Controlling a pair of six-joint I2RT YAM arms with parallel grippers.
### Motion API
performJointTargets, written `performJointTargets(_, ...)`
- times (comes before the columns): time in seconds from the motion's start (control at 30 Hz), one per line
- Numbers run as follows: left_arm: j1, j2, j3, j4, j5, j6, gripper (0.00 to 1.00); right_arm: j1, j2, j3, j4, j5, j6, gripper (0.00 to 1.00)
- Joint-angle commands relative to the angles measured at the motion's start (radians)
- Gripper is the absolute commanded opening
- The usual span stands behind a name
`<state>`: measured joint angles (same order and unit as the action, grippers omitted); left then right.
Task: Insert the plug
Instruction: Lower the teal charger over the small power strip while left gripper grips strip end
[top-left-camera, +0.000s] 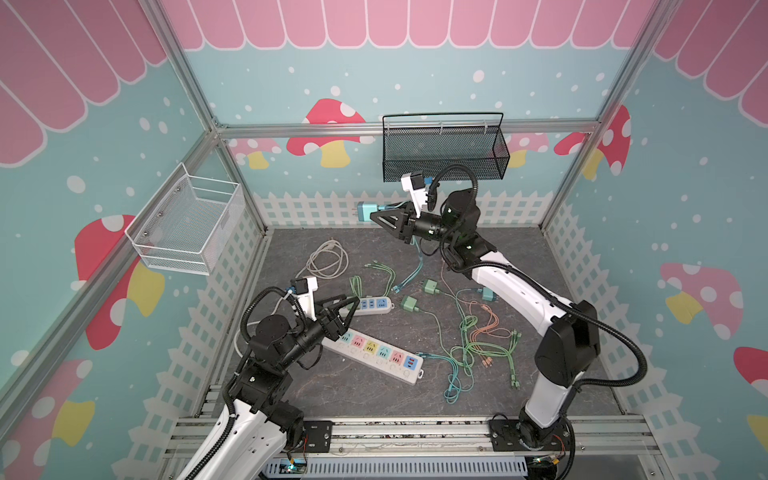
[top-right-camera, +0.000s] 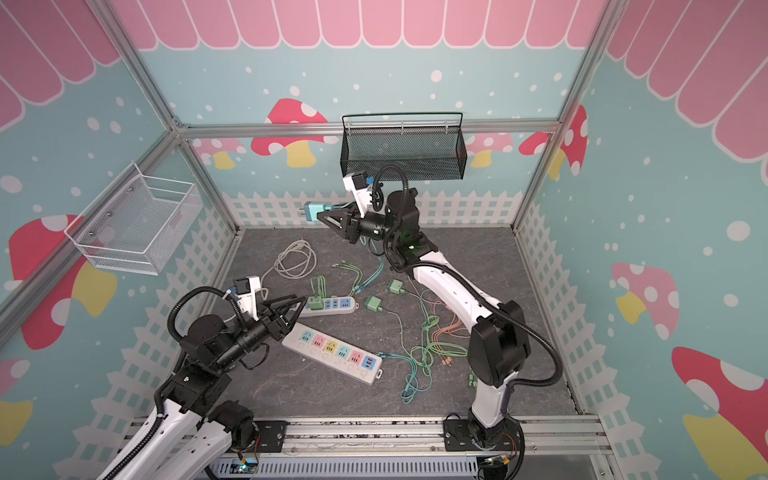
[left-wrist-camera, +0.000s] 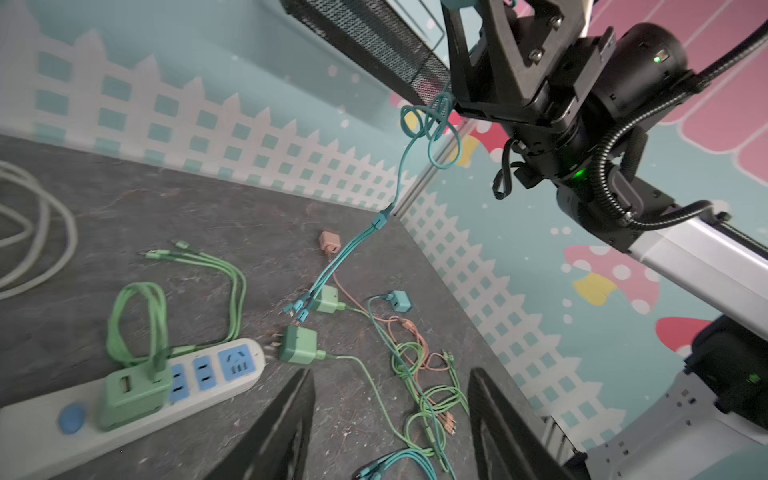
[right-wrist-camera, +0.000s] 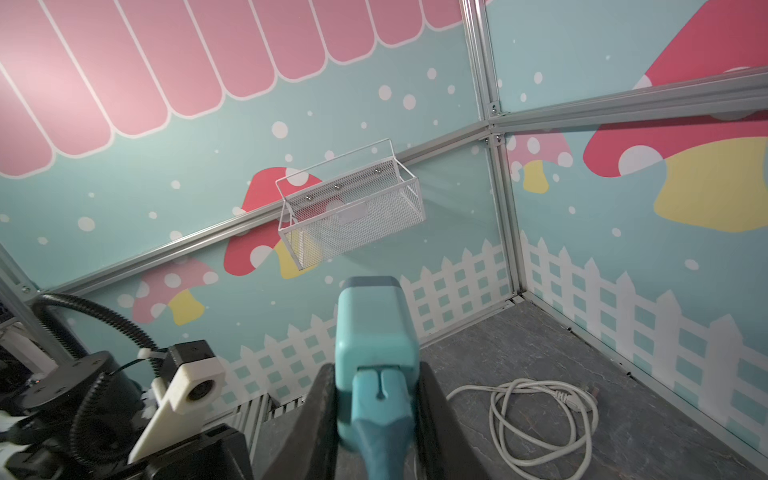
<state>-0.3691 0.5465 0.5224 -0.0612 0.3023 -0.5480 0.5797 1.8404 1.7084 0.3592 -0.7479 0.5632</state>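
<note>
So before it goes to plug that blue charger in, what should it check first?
1. Grip on the blue charger: ok, the right gripper is shut on its sides.
2. Aim of the prongs: not ok, they point sideways, high above the table.
3. Free socket on the long power strip: ok, its coloured sockets look empty.
4. Helper free: ok, the left gripper is open and empty.
5. Hanging teal cable untangled: cannot tell, it loops just below the gripper.
</note>
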Motion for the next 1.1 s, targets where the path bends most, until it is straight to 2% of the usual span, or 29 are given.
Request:
performJointTargets(0.0,-0.002,-0.001,0.034,-0.193,-0.166,0.024,0.59,-0.002,0.115,0.111,-0.085,0.025,-0.086,0.11)
performJointTargets(0.3,0.003,0.015,0.009,-0.223,-0.225,-0.01,0.58,-0.002,0.417,0.586,-0.312,0.059,-0.185,0.11)
performJointTargets(0.4,0.005,0.018,-0.002,-0.232,-0.246,-0.017,0.58,-0.002,0.475,0.683,-0.349,0.061,-0.192,0.11)
performJointTargets(0.53,0.01,0.03,-0.004,-0.258,-0.275,-0.025,0.58,-0.003,0.504,0.661,-0.367,0.047,-0.193,0.11)
performJointTargets(0.8,0.033,0.092,0.017,-0.308,-0.278,-0.032,0.58,-0.003,0.431,0.369,-0.368,0.036,-0.24,0.12)
performJointTargets(0.93,0.053,0.147,0.024,-0.323,-0.279,-0.042,0.58,-0.002,0.375,0.276,-0.462,0.06,-0.329,0.12)
performJointTargets(1.07,0.096,0.22,0.026,-0.327,-0.267,-0.065,0.54,-0.003,0.356,0.259,-0.614,0.088,-0.437,0.12)
